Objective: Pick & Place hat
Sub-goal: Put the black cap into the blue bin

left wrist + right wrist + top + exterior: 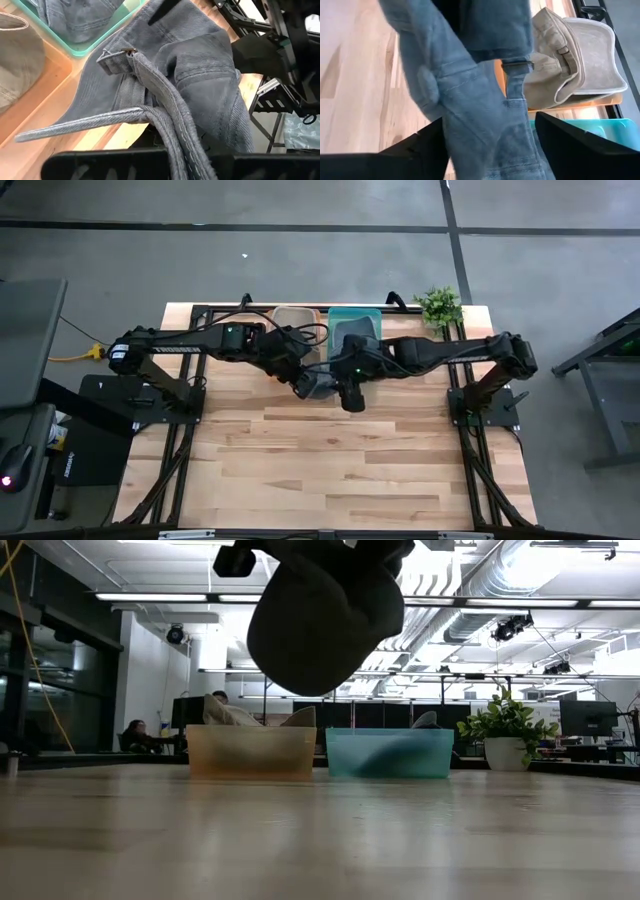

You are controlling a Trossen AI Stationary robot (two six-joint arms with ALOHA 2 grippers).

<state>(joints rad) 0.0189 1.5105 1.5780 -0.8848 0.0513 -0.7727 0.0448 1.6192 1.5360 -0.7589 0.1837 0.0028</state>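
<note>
We work over a wooden table point(330, 470) whose near half lies bare, with two bins at its far edge: an orange bin point(250, 752) holding a tan hat point(580, 55), and just beside it a teal bin point(390, 753) with grey cloth in it, and a small potted plant point(438, 305) past that. Both arms reach to the middle, and between them hangs the grey hat point(320, 615), lifted well clear of the table in the low view, just in front of the bins. The left gripper point(300, 385) is clamped on the hat's back band and strap, with cloth bunched between its fingers in its wrist view; the right gripper point(350, 398) has the hat draped between its fingers, though we cannot tell whether they press it. We judge the step to be carrying or handing over the hat, so we would keep one firm hold until the other is sure, and avoid pulling the arms apart, which could stretch the strap point(165, 120). The hat hangs crumpled, crown downward, its long axis roughly vertical; which way the brim points we cannot tell.
</note>
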